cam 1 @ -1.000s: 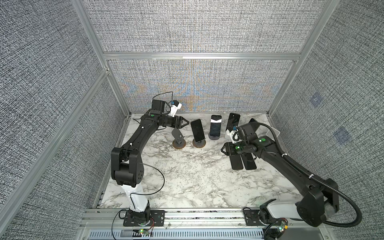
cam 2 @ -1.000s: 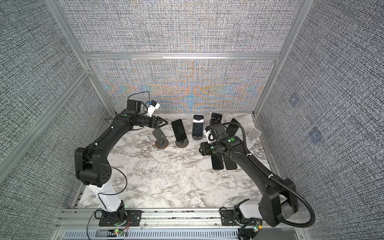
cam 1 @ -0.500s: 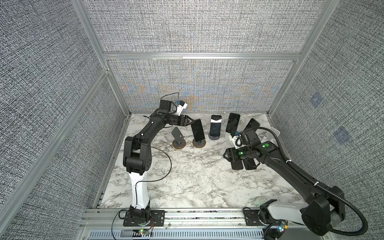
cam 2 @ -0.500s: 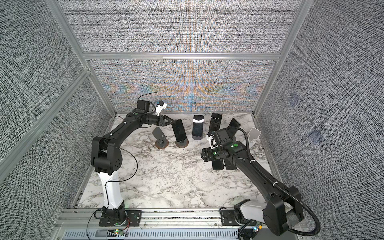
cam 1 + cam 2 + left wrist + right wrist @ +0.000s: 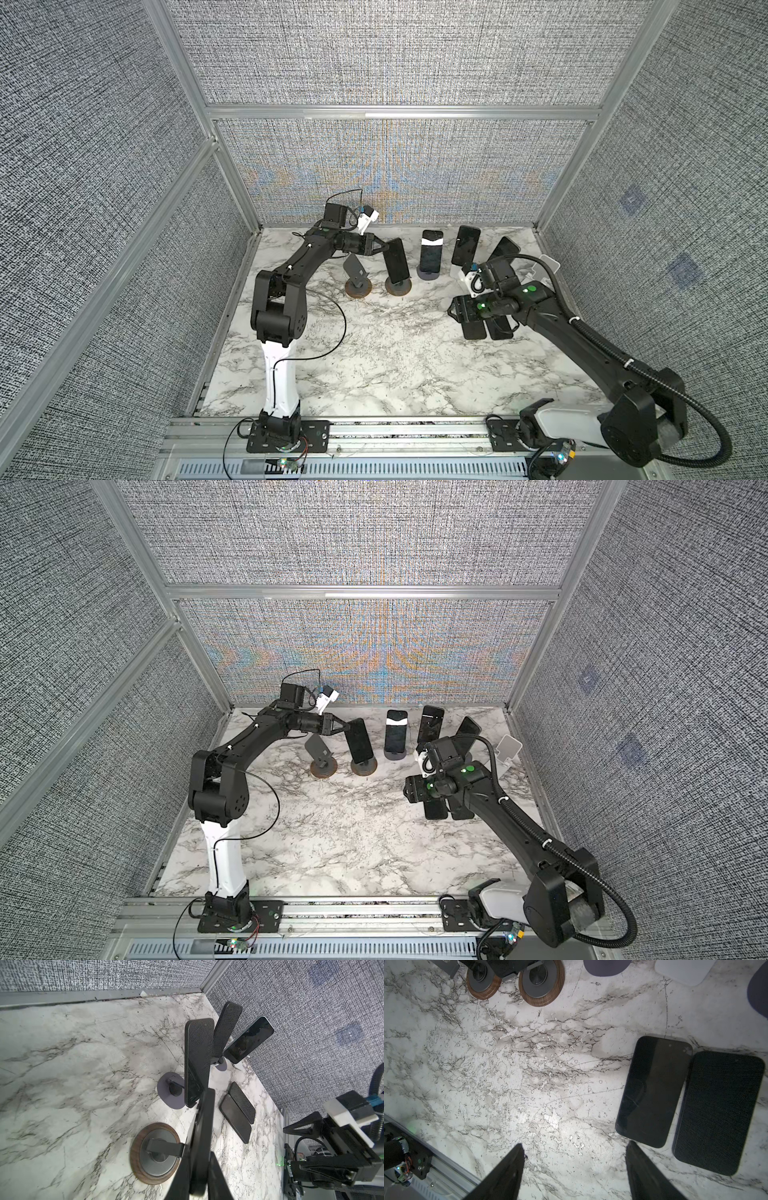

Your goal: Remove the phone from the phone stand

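Note:
A black phone (image 5: 397,259) leans on a phone stand with a round wood-rimmed base (image 5: 398,286), second from the left in the back row; both top views show it (image 5: 359,742). My left gripper (image 5: 384,248) is shut on the phone's upper edge. In the left wrist view the phone (image 5: 202,1136) runs edge-on between the fingers (image 5: 217,1180), with the stand's base (image 5: 154,1153) beside it. My right gripper (image 5: 575,1144) hangs open over bare marble, with nothing between its fingers, next to two phones lying flat (image 5: 654,1093).
An empty wood-rimmed stand (image 5: 357,286) stands left of the gripped phone. To its right are a white-banded phone on a dark stand (image 5: 431,255), two more propped phones (image 5: 465,245) and a white stand (image 5: 544,268). Two flat phones (image 5: 473,330) lie under the right arm.
My left gripper swung right to the second stand and shut on its phone. My right gripper stayed beside the flat phones and opened wider.

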Motion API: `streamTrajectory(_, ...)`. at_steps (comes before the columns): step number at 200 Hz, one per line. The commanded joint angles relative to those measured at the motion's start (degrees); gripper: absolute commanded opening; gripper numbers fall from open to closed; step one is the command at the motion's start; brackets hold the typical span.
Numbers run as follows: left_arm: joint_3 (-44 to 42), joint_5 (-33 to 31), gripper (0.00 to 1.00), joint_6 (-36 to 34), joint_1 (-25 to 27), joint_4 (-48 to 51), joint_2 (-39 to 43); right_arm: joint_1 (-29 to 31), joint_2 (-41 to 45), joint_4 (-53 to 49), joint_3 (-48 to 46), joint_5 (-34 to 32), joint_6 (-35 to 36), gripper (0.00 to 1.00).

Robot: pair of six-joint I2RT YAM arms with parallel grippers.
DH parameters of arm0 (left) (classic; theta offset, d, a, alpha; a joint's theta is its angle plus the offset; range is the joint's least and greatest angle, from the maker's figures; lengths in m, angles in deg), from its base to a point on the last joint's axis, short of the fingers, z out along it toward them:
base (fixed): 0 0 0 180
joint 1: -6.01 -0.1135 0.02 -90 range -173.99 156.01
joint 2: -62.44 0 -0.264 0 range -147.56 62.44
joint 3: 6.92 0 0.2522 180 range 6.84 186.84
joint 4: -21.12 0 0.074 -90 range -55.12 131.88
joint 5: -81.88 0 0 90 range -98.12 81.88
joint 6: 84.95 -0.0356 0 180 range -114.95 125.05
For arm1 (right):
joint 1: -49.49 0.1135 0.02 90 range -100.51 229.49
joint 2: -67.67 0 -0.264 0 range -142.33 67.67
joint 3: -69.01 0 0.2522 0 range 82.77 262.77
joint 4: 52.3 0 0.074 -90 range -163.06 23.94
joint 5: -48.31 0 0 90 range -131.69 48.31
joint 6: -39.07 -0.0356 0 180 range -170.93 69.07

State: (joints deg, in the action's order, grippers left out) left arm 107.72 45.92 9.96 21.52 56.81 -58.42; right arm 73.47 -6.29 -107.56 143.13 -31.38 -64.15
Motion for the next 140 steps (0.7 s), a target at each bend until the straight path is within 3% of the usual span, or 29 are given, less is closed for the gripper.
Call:
streamTrajectory(1,0.0,1.6,0.06,0.1,0.0,-1.0,0.8,0.0,0.3,-1.4,0.4,-0.5,-0.4,0.72)
streamTrajectory(13,0.2,1.4,0.00,-0.1,0.0,-0.4,1.0,0.0,0.8,-1.3,0.5,-0.5,-0.5,0.72)
streamTrajectory(67,1.8,-0.2,0.00,-0.1,0.0,3.8,5.0,1.6,2.2,-2.9,2.9,-2.1,-0.8,0.72)
streamTrajectory(104,2.7,-6.3,0.00,3.7,-0.1,12.7,11.9,6.4,0.7,-2.8,6.7,-7.8,-0.8,0.71)
streamTrajectory(140,1.8,-4.6,0.00,4.7,0.0,26.0,14.9,11.7,-4.0,-3.2,14.3,-11.6,-0.7,0.72)
